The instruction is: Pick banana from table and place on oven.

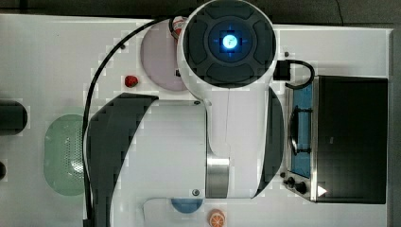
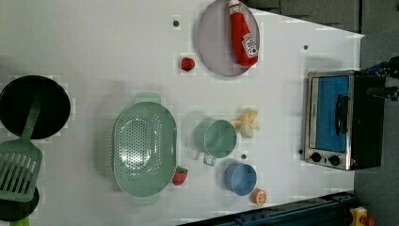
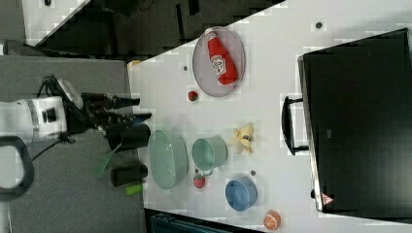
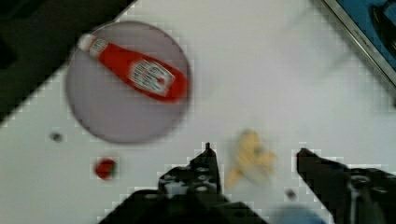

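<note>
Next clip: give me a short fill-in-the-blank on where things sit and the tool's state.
1. The ketchup bottle lies on the grey ____.
2. In the left view, the banana lies between the green cup and the ____.
3. The tool is ____, with nothing held between its fingers.
4. The orange slice lies on the table next to the ____ bowl.

Missing words: plate; oven; open; blue

My gripper (image 4: pixel 254 156) hangs open, two dark fingers (image 4: pixel 203 170) spread well apart with nothing between their tips. In the right view my gripper (image 3: pixel 131 109) points toward the right view's right from my white wrist (image 3: pixel 41 116). My arm (image 1: pixel 227 118) folds over itself.
</note>
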Controlling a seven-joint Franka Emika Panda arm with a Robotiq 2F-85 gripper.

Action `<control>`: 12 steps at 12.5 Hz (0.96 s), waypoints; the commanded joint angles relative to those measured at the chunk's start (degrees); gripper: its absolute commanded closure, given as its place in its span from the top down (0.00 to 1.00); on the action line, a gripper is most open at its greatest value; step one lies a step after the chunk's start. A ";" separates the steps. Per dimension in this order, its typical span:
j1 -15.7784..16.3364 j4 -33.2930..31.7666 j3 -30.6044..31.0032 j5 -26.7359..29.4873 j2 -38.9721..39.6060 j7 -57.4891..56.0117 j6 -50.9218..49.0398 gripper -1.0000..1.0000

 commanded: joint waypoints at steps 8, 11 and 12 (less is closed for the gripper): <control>-0.63 -17.62 -1.81 -0.30 -25.62 7.81 -9.85 1.00; -0.58 -19.79 -1.71 -0.30 -21.20 7.81 -6.45 1.00; -0.53 -20.70 -1.60 -0.30 -19.52 7.81 -4.16 1.00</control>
